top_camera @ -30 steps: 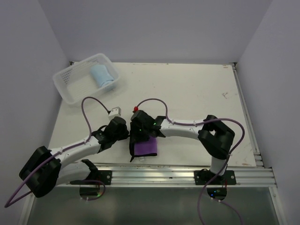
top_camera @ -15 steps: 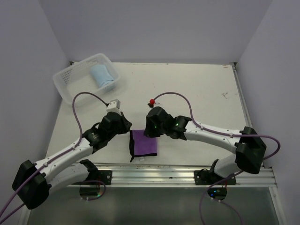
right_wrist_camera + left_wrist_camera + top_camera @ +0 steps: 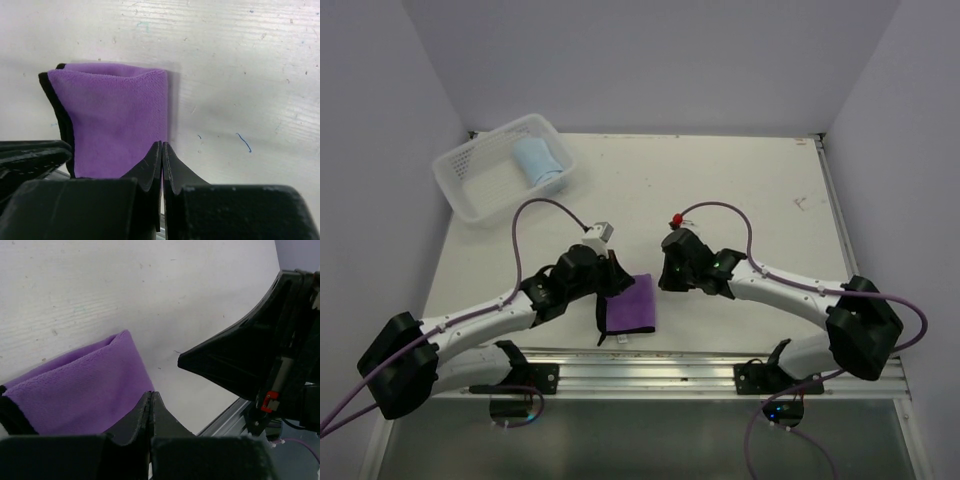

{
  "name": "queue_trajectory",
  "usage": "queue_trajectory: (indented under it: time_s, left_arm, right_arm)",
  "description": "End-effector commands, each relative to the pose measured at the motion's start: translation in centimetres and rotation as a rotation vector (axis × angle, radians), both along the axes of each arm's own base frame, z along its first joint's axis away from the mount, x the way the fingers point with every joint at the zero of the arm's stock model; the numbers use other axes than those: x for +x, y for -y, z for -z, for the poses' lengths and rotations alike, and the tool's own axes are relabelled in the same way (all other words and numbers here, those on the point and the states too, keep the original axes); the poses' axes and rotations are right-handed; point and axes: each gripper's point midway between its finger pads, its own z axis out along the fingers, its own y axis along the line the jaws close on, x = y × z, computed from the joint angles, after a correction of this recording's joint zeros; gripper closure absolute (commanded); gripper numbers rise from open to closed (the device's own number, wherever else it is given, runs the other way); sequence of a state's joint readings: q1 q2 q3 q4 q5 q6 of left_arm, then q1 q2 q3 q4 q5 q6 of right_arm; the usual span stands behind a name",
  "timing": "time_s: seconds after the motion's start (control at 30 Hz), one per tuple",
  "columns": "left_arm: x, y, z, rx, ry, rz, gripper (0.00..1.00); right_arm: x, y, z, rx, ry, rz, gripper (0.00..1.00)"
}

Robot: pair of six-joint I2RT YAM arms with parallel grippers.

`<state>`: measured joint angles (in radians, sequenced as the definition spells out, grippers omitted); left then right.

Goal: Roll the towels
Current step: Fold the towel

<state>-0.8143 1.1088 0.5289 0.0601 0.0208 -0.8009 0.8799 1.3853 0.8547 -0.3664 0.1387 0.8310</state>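
The purple towel [image 3: 630,303] lies folded flat near the table's front edge, a dark grey-black rim along its left side. In the left wrist view my left gripper [image 3: 151,394] is shut and empty, its tips over the purple towel [image 3: 80,390]. From above, that left gripper [image 3: 617,279] sits at the towel's upper left corner. My right gripper [image 3: 162,144] is shut with nothing in it, at the right edge of the purple towel [image 3: 115,110]. Seen from above, the right gripper [image 3: 663,284] stands just right of the towel. The light blue towel [image 3: 538,160] lies rolled in the basket.
The white lattice basket [image 3: 470,190] stands at the back left of the table. A metal rail [image 3: 720,365] runs along the front edge just below the purple towel. Cables loop above both wrists.
My right gripper has drawn back to the right off the purple towel and shut its jaws. My left arm has swung right, up to the towel's upper left corner.
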Motion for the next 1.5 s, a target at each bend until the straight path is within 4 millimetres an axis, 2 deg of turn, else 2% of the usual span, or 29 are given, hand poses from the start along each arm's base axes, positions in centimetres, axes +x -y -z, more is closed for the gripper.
queue_trajectory:
  time_s: [0.0, 0.03, 0.1, 0.13, 0.2, 0.4, 0.53, 0.7, 0.9, 1.0, 1.13, 1.3, 1.4, 1.47]
  left_arm:
    - [-0.5, 0.0, 0.7, -0.014, -0.002, 0.01, 1.0]
    - [-0.8, -0.5, 1.8, 0.008, -0.017, 0.002, 1.0]
    - [-1.3, -1.4, 2.8, 0.026, -0.027, -0.014, 1.0]
    - [-1.5, -1.7, 3.2, 0.03, -0.033, -0.014, 1.0]
    - [-1.6, -2.5, 3.9, 0.044, -0.036, -0.044, 1.0]
    - [-2.4, -3.4, 6.0, 0.082, -0.083, -0.058, 1.0]
    - [-2.5, -4.8, 7.3, 0.14, -0.108, -0.108, 1.0]
    - [-2.5, -5.6, 7.9, 0.169, -0.116, -0.143, 1.0]
    - [-3.2, -7.2, 9.7, 0.242, -0.168, -0.181, 1.0]
    - [-3.4, -7.5, 10.2, 0.255, -0.184, -0.188, 1.0]
    - [-3.5, -7.6, 10.3, 0.246, -0.187, -0.192, 1.0]
    - [-3.6, -7.5, 10.3, 0.24, -0.188, -0.193, 1.0]
    - [-3.4, -7.4, 10.2, 0.229, -0.182, -0.195, 1.0]
    - [-3.2, -7.4, 10.0, 0.227, -0.167, -0.193, 1.0]
  right_arm:
    - [2.1, -2.3, -1.7, 0.064, 0.041, 0.005, 1.0]
    - [2.3, -2.7, -1.3, 0.059, 0.032, 0.0, 1.0]
    - [2.9, -3.6, -1.8, 0.079, 0.039, -0.007, 1.0]
    - [3.0, -3.9, -1.2, 0.07, 0.028, -0.011, 1.0]
    - [3.4, -4.5, -1.4, 0.077, 0.029, -0.014, 1.0]
    - [4.2, -5.7, -0.1, 0.075, 0.005, -0.01, 1.0]
    - [4.2, -5.4, 2.1, 0.038, -0.026, 0.004, 1.0]
    - [4.0, -5.0, 4.5, 0.003, -0.065, 0.014, 1.0]
    - [3.9, -5.0, 4.9, -0.01, -0.073, 0.009, 1.0]
    - [4.1, -5.0, 4.0, -0.008, -0.062, 0.004, 1.0]
    - [4.4, -4.9, 2.0, -0.005, -0.026, -0.007, 1.0]
    - [4.6, -4.3, -2.2, 0.028, 0.056, -0.006, 1.0]
    - [4.1, -3.6, -3.4, 0.05, 0.074, -0.004, 1.0]
    - [3.3, -3.3, -3.1, 0.059, 0.06, -0.009, 1.0]
